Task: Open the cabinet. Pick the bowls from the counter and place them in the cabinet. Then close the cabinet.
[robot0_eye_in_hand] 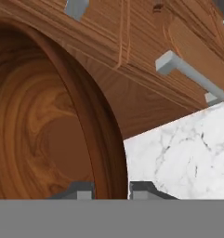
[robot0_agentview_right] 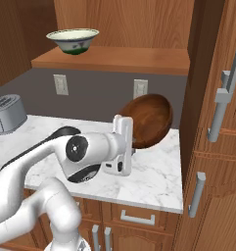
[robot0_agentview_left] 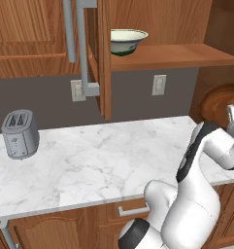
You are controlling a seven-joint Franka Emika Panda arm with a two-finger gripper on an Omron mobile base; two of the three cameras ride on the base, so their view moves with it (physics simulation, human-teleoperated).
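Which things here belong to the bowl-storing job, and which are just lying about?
Job things:
cabinet
cream bowl on its shelf
brown bowl, tilted, rim between the fingers of the gripper
counter

Lying about:
toaster
wall sockets
drawer handle

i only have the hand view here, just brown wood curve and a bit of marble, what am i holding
Observer: The gripper is shut on the rim of the dark brown bowl, which is tipped on edge above the counter.
Operator: where did the other bowl go
Observer: The cream bowl sits upright on the shelf inside the cabinet, toward its left end.
Operator: are the doors open
Observer: Yes, the left door is swung out toward the robot, edge-on in the left base view.
Operator: anything else on the counter
Observer: A grey toaster stands far left, well away from the arm.
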